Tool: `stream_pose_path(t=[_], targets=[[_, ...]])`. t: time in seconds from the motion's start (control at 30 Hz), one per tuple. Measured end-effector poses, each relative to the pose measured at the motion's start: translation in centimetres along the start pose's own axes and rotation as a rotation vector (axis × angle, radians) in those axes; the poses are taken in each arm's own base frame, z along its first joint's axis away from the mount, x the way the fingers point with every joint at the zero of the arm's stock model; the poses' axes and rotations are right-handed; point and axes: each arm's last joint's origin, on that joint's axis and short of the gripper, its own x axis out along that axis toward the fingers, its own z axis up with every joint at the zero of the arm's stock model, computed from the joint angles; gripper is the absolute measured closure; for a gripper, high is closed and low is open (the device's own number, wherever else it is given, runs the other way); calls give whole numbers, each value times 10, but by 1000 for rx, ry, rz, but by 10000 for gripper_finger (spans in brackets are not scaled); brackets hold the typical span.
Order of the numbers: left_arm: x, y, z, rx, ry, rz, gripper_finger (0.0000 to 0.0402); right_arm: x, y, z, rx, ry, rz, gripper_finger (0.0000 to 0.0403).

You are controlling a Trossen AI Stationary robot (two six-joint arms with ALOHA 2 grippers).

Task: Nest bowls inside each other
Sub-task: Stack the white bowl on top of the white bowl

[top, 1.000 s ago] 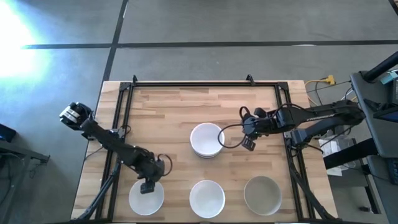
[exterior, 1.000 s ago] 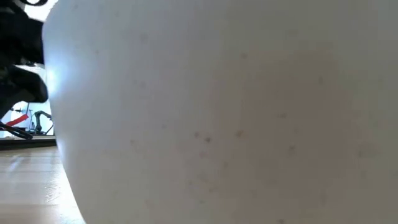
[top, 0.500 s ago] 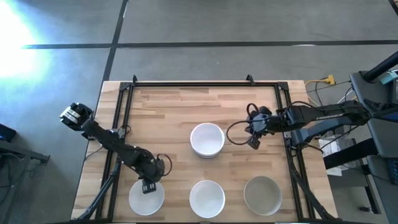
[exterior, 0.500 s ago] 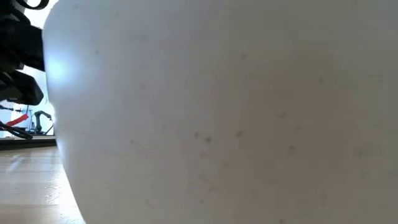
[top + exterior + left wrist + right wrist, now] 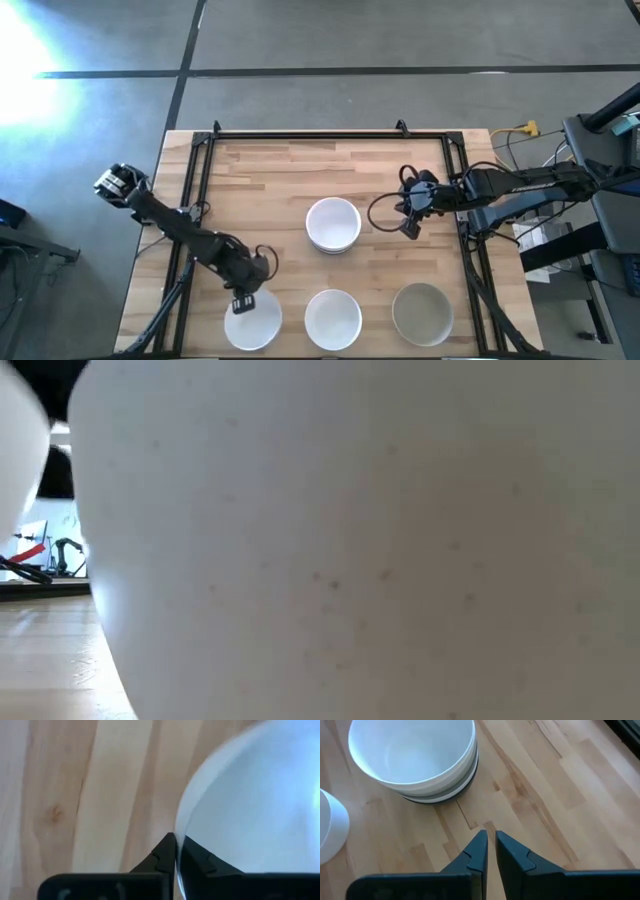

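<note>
Three bowls stand in a row along the near edge: a white bowl [image 5: 255,322] at the left, a white one [image 5: 332,318] in the middle, which fills the low view [image 5: 350,540], and a grey one [image 5: 421,312] at the right. A nested stack [image 5: 333,224] with a white bowl on top rests on its dark bottom bowl [image 5: 442,794] at the table's middle. My left gripper [image 5: 243,303] is shut on the left white bowl. My right gripper [image 5: 410,226] hovers right of the stack, fingers nearly together, holding nothing. My left gripper pinches the far rim [image 5: 181,827] of the left white bowl between its two fingers, one finger inside the bowl and one outside. The fingers come from above, pointing down. Whether the bowl's base is still on the table I cannot tell.
A black frame [image 5: 300,135] runs along the table's far edge and down both sides. Bare wood lies between the stack and the near row, and across the far half. Cables and equipment [image 5: 560,230] sit beyond the right edge.
My left gripper has shut on the far rim of the left white bowl, and the bowl has shifted a little toward the table's right, nearer the middle bowl. My right gripper has stayed about where it was, right of the stack.
</note>
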Motion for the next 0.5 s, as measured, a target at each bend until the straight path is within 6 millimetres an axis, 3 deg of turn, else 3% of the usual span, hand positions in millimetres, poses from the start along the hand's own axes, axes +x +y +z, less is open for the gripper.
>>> stream_pose_path(t=[0.23,0.5], targets=[[-45,-4,34,-113,-132,-52,401,0,0,0,-51,6,7,371],[-142,3,98,-178,-558,-82,401,-3,5,-5,-80,22,47,371]])
